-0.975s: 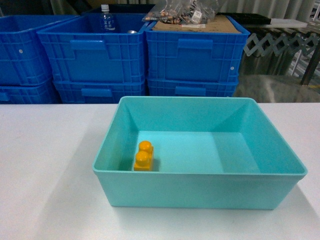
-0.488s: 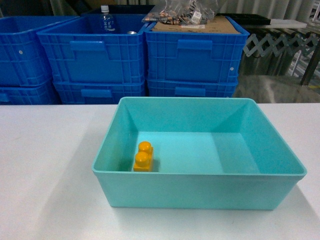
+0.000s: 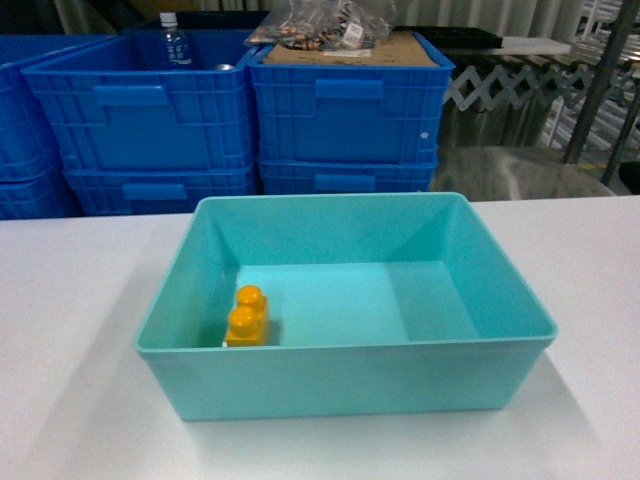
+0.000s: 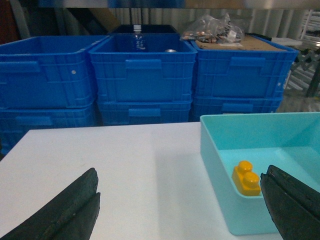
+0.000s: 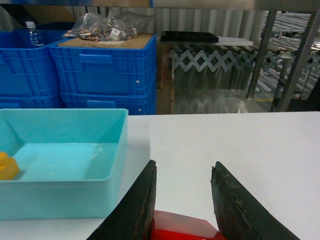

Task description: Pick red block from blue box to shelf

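From the head camera we see neither arm: only the blue box (image 3: 345, 340) on the white tabletop (image 3: 70, 350), with an orange-yellow two-stud brick (image 3: 247, 317) in its near left corner, and no red piece inside. The red block (image 5: 180, 226) appears only in the right wrist view, at the bottom edge of the frame, clamped between the two dark fingers of our right gripper (image 5: 182, 200). Just a glossy red sliver shows between the fingers, so we cannot tell which way its stud points or how its long axis runs. The right gripper is closed onto the block, its fingers held apart only by the block's width. It hangs over bare tabletop, and the blue box lies just to its left, apart from it.

The left wrist view shows our left gripper (image 4: 180, 210) spread wide, with nothing between its fingers (image 4: 70, 210). The box's near left corner, with the orange-yellow brick in it, sits ahead of it and to its right, close by the right finger.

Ahead of both grippers, past the tabletop, stand stacked dark blue crates (image 3: 345, 115), one holding a water bottle (image 3: 173, 38), another topped with cardboard and clear bags (image 5: 102, 27). Ahead and to the right of the right gripper we see metal posts of the shelf (image 5: 262, 52).
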Tool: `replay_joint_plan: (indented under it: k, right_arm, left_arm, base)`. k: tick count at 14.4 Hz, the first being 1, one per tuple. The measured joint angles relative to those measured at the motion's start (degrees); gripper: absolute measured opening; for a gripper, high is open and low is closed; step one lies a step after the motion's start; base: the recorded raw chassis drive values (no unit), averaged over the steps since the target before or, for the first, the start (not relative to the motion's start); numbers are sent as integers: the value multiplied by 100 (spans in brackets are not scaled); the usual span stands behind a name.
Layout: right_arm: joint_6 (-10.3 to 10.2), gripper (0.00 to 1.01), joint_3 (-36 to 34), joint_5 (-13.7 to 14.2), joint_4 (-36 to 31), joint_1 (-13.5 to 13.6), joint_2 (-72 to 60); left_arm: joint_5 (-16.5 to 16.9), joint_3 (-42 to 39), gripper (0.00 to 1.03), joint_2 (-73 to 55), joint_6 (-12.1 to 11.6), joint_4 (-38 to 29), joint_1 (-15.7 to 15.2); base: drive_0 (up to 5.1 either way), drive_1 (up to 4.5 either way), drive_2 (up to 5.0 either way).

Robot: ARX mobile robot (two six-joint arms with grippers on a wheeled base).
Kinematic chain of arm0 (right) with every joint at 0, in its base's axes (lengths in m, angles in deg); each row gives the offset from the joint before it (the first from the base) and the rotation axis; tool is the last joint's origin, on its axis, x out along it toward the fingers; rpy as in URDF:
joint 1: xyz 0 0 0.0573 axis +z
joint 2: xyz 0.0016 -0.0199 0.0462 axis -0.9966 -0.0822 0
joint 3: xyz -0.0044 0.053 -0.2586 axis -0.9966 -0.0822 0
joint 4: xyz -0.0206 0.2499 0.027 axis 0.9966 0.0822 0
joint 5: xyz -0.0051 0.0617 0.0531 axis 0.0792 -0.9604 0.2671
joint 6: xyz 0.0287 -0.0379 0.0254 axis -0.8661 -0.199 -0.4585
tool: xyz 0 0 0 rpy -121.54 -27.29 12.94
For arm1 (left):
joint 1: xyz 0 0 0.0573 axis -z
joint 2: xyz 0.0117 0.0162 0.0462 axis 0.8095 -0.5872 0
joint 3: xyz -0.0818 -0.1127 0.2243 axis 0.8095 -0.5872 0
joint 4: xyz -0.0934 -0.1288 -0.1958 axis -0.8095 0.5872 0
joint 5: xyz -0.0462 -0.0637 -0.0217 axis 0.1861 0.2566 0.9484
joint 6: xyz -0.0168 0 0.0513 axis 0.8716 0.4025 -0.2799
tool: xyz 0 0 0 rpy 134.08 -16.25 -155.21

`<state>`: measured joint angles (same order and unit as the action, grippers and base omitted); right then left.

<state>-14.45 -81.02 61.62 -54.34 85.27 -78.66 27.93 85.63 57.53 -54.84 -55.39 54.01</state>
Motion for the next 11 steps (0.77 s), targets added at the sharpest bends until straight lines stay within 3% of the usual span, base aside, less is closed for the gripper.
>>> replay_joint_plan:
  k: [11]
  right_arm:
    - [0, 28, 0, 0, 0, 0, 0]
  left_arm:
    - [2, 0, 98, 0, 0, 0, 0]
  base:
    - [-167, -167, -167]
